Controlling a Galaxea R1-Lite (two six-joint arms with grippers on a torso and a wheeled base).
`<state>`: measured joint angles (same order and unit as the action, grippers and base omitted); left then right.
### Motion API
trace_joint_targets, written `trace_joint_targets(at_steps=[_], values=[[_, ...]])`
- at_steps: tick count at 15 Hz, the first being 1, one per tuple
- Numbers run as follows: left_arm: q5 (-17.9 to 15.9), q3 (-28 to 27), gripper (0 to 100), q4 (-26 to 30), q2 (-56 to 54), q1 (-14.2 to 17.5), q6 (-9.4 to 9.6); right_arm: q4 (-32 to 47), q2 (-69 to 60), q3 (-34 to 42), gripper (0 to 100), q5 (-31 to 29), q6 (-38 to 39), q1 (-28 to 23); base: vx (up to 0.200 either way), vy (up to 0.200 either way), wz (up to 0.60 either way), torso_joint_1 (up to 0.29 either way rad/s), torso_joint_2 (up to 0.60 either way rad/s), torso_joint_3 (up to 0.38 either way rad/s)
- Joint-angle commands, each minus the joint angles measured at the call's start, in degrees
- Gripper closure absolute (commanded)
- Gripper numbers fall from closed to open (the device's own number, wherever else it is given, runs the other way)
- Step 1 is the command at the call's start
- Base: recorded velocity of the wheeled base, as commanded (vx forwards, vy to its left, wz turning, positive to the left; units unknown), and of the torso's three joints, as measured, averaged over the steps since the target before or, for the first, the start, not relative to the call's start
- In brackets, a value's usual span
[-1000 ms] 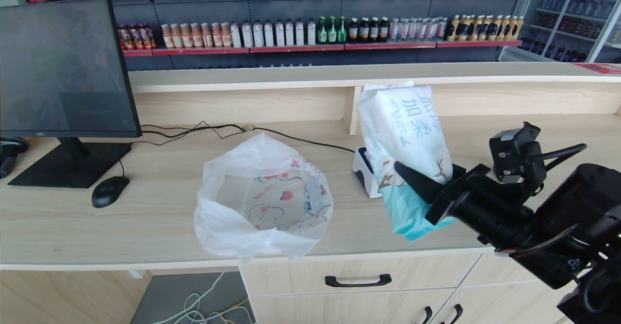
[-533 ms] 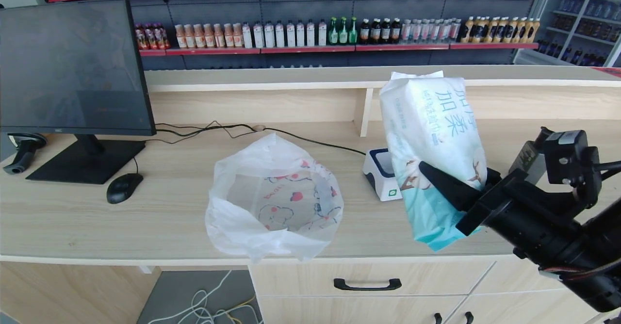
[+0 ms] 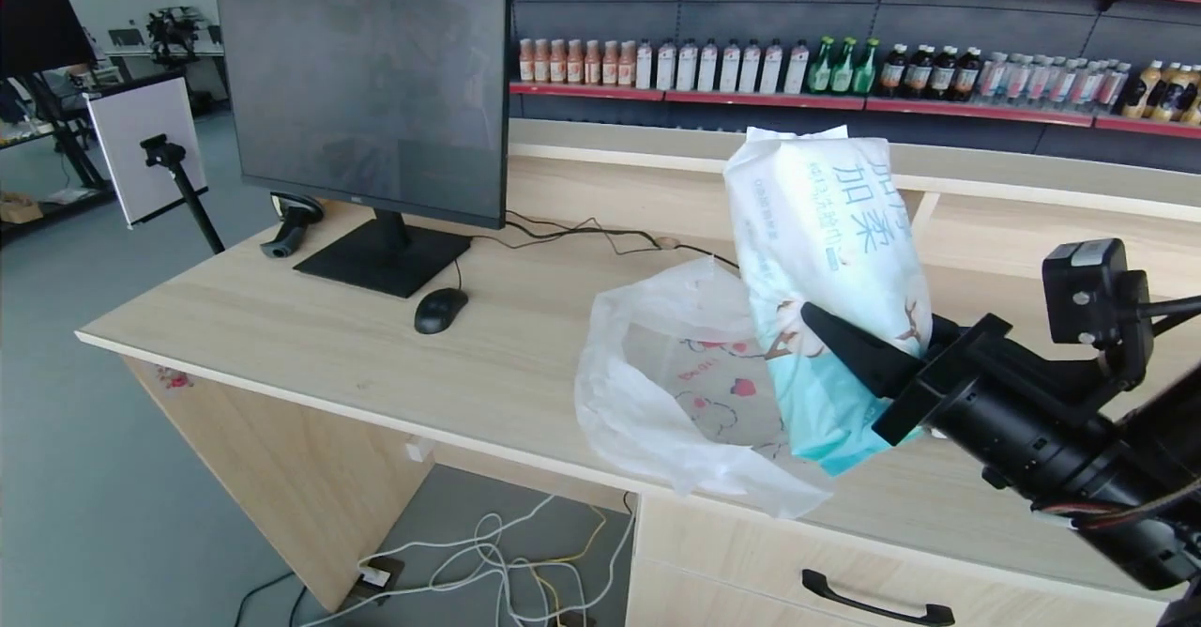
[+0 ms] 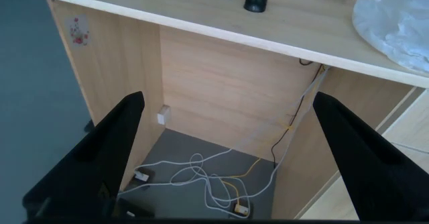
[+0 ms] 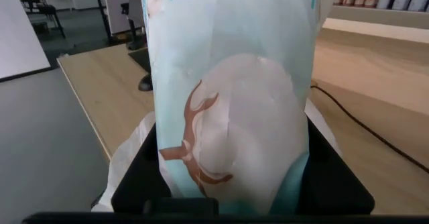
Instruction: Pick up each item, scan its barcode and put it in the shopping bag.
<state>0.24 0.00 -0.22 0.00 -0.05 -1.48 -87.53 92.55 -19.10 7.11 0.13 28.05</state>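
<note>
Left wrist view: I read the left gripper (image 4: 228,98) as wide open with nothing between its fingers, hanging below counter (image 4: 201,29) height and facing the counter's side panel and the loose floor cables (image 4: 214,184). In the head view, the nearest item on the counter front is a black drawer handle (image 3: 877,604) at 5 o'clock. Above it, the right gripper (image 3: 863,355) is closed on the lower part of the tissue pack (image 3: 826,233); one black finger lies across the pack's front face and the other is hidden behind it. The right wrist view confirms a finger on each side of the pack (image 5: 231,117). The pack is white with a teal base, held upright with a slight tilt, clear of the counter. Its lower end sits over the 3 o'clock side of the shopping bag (image 3: 647,392), in front of the bag's rim; I cannot tell whether they touch. The bag stands open on the counter near the front edge. At 10 o'clock of the bag lies a black mouse (image 3: 441,310), then the monitor (image 3: 366,92) on its stand, with a black cable (image 3: 582,233) running from it behind the bag. A handheld scanner (image 3: 293,223) rests at 9 o'clock of the monitor base. Farthest, at 12 o'clock, shelves carry rows of bottles (image 3: 751,64).
</note>
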Motion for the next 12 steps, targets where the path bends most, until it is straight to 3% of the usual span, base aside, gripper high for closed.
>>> trace_joint_targets(at_steps=[1,8,12], values=[[0.02,0.0,0,-0.04,0.0,-0.04,0.07,-0.19,2.63,-2.17,100,0.01,0.13,-0.01,0.0,0.0,0.0,0.0,0.0,0.0],[0.02,0.0,0,-0.22,0.0,-0.04,-0.02,-0.63,10.63,-6.47,100,-0.25,3.56,0.34,0.0,0.0,0.0,0.0,0.0,0.0],[0.02,0.0,0,-0.22,0.0,-0.04,0.07,-0.8,15.73,-13.86,100,-2.62,3.91,0.34,0.0,0.0,0.0,0.0,0.0,0.0]])
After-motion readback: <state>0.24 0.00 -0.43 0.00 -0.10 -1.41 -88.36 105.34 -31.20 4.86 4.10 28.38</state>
